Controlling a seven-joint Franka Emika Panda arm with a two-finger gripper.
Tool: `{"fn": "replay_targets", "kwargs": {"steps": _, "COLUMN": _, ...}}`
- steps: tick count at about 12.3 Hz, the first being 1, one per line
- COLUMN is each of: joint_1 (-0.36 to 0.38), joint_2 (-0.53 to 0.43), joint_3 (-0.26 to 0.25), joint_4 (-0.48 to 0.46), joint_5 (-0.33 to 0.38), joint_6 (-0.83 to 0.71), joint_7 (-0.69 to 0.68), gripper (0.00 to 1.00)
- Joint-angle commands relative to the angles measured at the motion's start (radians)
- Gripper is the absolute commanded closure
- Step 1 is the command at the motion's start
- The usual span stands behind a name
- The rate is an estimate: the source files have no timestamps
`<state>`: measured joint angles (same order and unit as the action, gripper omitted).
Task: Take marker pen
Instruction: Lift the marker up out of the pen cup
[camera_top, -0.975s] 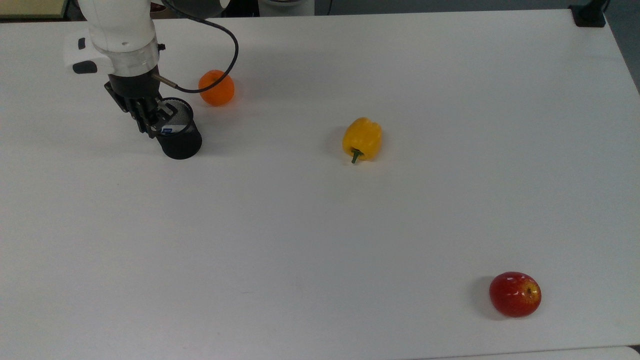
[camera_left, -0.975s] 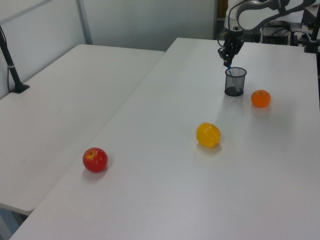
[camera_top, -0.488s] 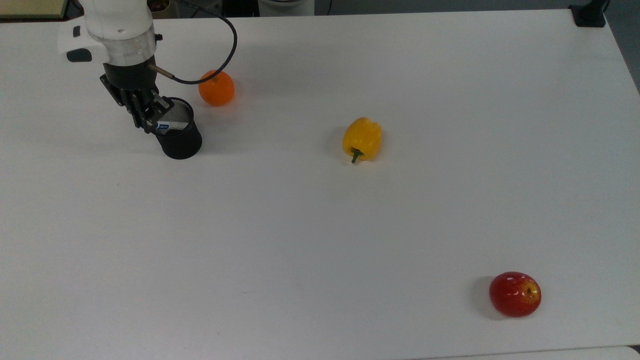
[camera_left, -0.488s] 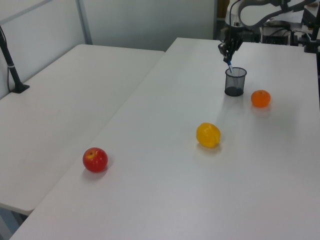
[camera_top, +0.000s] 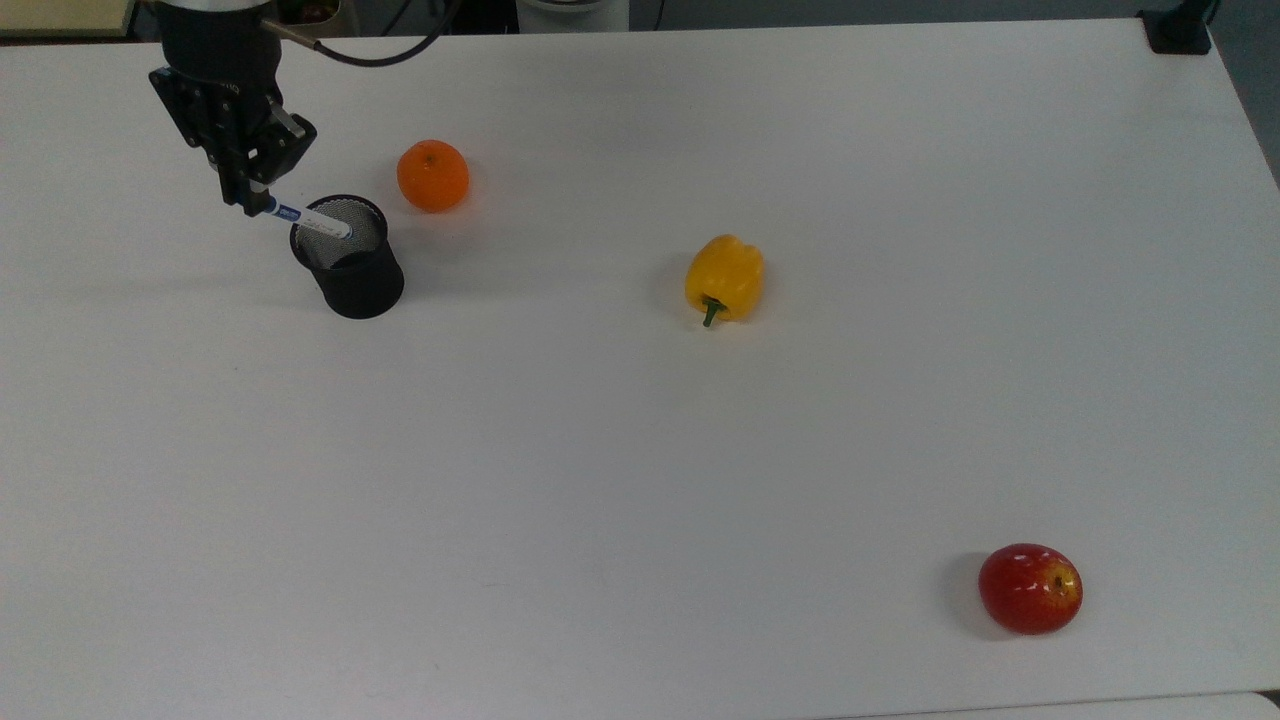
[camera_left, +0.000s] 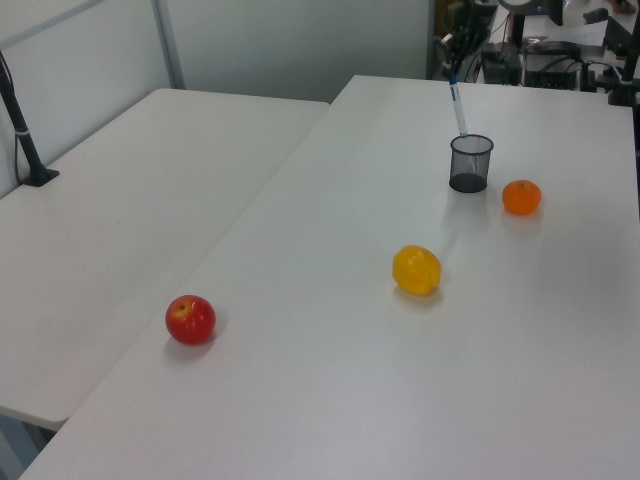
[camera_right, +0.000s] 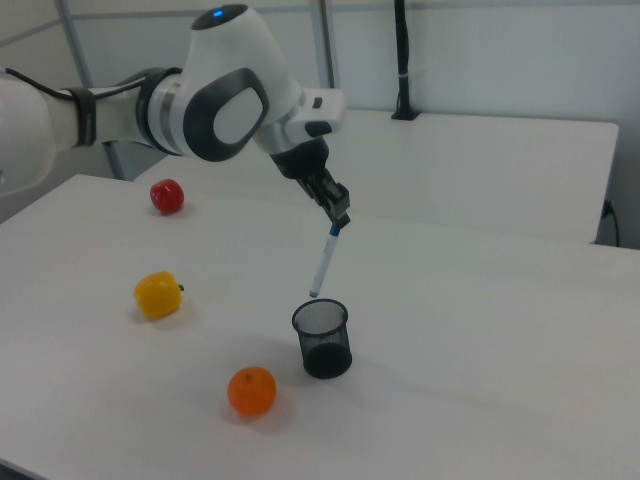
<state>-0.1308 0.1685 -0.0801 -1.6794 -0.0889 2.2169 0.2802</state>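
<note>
My arm's black two-finger gripper (camera_right: 341, 222) has its jaws clenched on the slim white blue-capped marker pen (camera_right: 324, 261), hanging tilted just above the black mesh cup (camera_right: 322, 339) on the white surface (camera_right: 480, 330); its blue label is unreadable.

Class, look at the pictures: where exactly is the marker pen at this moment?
The marker pen hangs from the gripper, its lower tip just above the black mesh cup, near the right view's centre, with the orange nearby.

Two white tables (camera_left: 330, 330) stand side by side, pale grey wall panels (camera_left: 290, 45) behind them, soft even light overhead.
</note>
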Motion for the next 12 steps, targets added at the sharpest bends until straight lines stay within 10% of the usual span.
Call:
{"fn": "replay_targets", "kwargs": {"steps": 1, "joint_1": 0.029, "joint_2": -0.041, "joint_3": 0.008, "joint_4": -0.003, "joint_5": -0.008, "joint_6": -0.025, "joint_7": -0.001, "gripper": 0.89}}
{"fn": "replay_targets", "kwargs": {"steps": 12, "joint_1": 0.376, "joint_2": 0.012, "joint_3": 0.013, "joint_4": -0.017, "joint_5": 0.012, "joint_6": -0.355, "joint_7": -0.15, "gripper": 0.88}}
